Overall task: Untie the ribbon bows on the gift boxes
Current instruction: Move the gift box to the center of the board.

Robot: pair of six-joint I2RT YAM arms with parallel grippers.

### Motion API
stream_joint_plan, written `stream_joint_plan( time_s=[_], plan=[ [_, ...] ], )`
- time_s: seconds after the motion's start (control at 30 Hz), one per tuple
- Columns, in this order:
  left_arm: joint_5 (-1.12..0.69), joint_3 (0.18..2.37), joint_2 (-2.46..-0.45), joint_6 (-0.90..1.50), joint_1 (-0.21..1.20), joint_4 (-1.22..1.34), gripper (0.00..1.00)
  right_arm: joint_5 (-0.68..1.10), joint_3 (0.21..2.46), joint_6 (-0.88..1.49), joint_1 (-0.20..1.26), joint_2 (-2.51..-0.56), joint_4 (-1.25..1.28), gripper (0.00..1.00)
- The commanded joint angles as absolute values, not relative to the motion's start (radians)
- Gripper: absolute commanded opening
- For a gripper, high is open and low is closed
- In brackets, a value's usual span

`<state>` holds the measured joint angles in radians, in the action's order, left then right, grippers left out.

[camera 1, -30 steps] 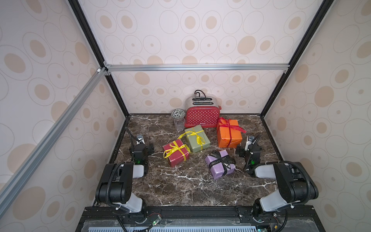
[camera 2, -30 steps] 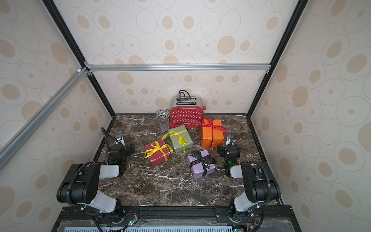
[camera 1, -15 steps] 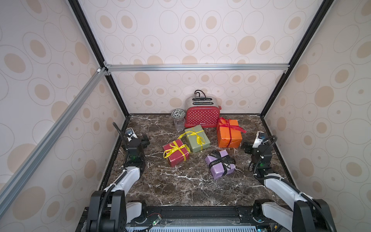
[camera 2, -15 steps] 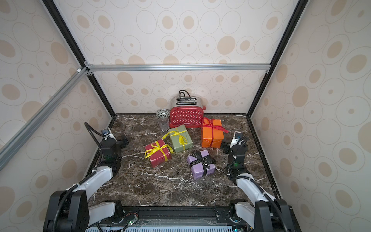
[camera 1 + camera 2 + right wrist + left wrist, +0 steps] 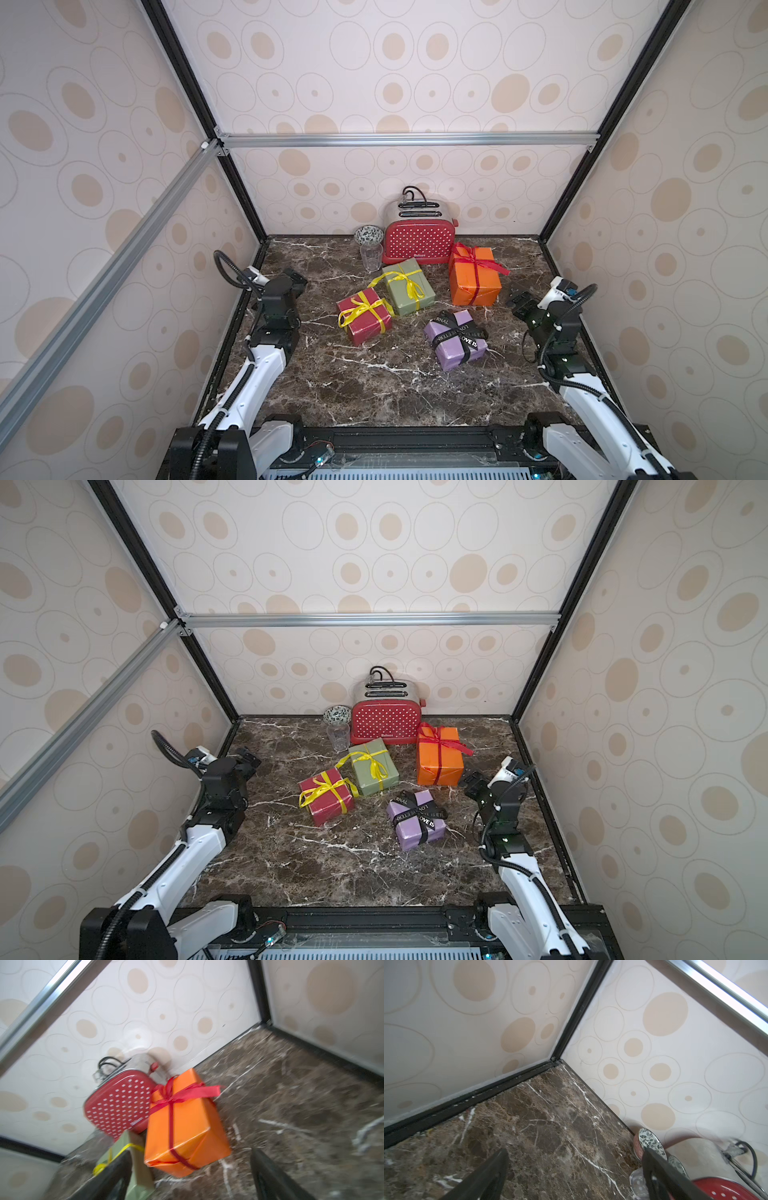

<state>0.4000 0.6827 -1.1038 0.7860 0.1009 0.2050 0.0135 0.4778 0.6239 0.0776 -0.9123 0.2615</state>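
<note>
Four gift boxes sit mid-table in both top views: dark red with a yellow bow, olive green with a yellow bow, orange with a red bow, and lilac with a tied black lettered ribbon. All the bows are tied. My left gripper hangs open near the left wall, facing the back corner. Right of the orange box, my right gripper is open, pointing at it with nothing between its fingers.
A red white-dotted toaster stands at the back wall, with a clear glass and a patterned bowl to its left. Enclosure walls close in on three sides. The toaster touches the orange box's back.
Both arms have unfolded from near the front rail and reached forward and up. The right gripper has risen and tilted up and its jaws have narrowed slightly.
</note>
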Motion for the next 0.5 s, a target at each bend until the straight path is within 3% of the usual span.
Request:
stream_joint_plan(
  time_s=[0.0,0.07,0.1,0.23,0.33,0.47],
  plan=[
    [0.387,0.803,-1.167,0.819,0.194,0.142,0.99,0.248,0.615,0.625,0.247,-1.033,0.237,0.79],
    [0.387,0.907,-1.242,0.819,0.251,0.139,0.99,0.189,0.736,0.510,0.449,-1.124,0.109,0.79],
    [0.365,0.961,-1.288,0.715,0.270,-0.168,0.99,0.160,0.808,0.442,0.543,-1.177,0.037,0.78],
    [0.239,1.127,-1.462,0.671,0.294,-0.319,0.99,0.156,0.993,0.274,0.809,-1.385,-0.110,0.72],
    [0.191,1.238,-1.566,0.659,0.296,-0.406,0.99,0.150,1.024,0.217,0.904,-1.486,-0.110,0.70],
    [0.145,1.414,-1.729,0.610,0.294,-0.547,0.99,0.172,0.977,0.234,0.918,-1.550,-0.021,0.69]
  ],
)
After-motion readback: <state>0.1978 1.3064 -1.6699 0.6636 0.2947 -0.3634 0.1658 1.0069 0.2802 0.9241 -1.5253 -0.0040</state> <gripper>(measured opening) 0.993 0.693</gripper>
